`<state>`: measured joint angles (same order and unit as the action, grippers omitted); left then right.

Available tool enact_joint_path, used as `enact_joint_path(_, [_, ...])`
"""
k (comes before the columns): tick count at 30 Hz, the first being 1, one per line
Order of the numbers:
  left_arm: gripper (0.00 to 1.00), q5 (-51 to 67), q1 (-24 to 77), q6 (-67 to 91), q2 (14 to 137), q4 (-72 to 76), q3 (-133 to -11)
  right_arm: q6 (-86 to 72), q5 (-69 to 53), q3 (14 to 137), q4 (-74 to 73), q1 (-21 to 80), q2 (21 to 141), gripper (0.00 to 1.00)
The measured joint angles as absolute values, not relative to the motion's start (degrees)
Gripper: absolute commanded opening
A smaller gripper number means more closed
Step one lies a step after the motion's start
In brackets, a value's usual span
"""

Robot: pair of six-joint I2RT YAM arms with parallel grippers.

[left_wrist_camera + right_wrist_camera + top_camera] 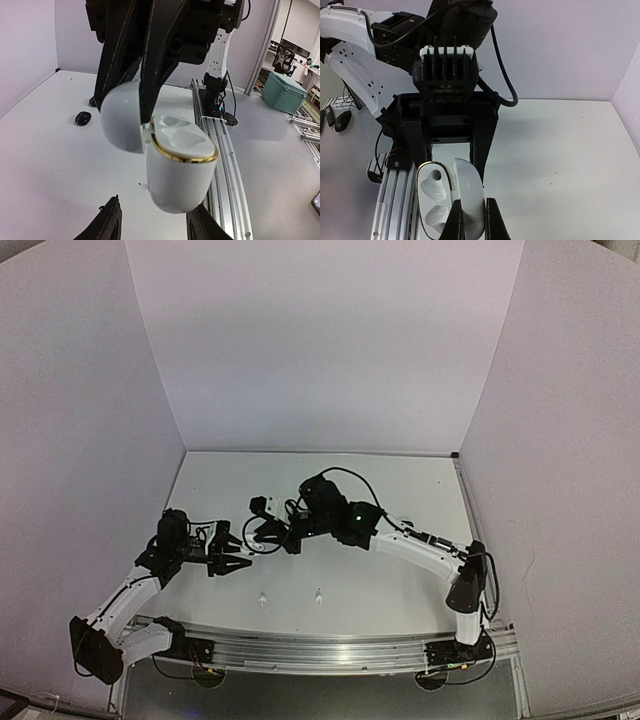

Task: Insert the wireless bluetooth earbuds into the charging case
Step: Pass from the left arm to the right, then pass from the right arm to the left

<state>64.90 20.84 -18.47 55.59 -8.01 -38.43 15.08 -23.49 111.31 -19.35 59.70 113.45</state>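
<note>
The right gripper [474, 214] clamps the lid [122, 120] of the open charging case [180, 175], left gripper [153, 215] released at 6 o'clock.

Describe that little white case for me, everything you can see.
The charging case is glossy white plastic, egg-shaped, with a gold rim around its body. It hangs in the air above the table, lid swung open, both moulded wells empty. The right gripper pinches the lid; the left gripper, open, flanks the body.
</note>
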Motion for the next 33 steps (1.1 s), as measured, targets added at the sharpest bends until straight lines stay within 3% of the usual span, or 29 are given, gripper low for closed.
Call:
enact_joint_path(22, [0.4,66.4,20.8,-19.5,55.5,-7.5,-38.7,19.6,-18.5,111.4,-21.5,61.3,113.5,0.0])
enact_joint_path(30, [0.3,66.5,20.8,-19.3,55.5,-6.9,-38.7,19.9,-17.9,112.0,-22.0,61.5,113.5,0.0])
enact_joint_path(33, [0.32,66.5,20.8,-19.2,55.5,-6.9,-38.7,19.9,-17.8,112.2,-22.0,61.5,113.5,0.0])
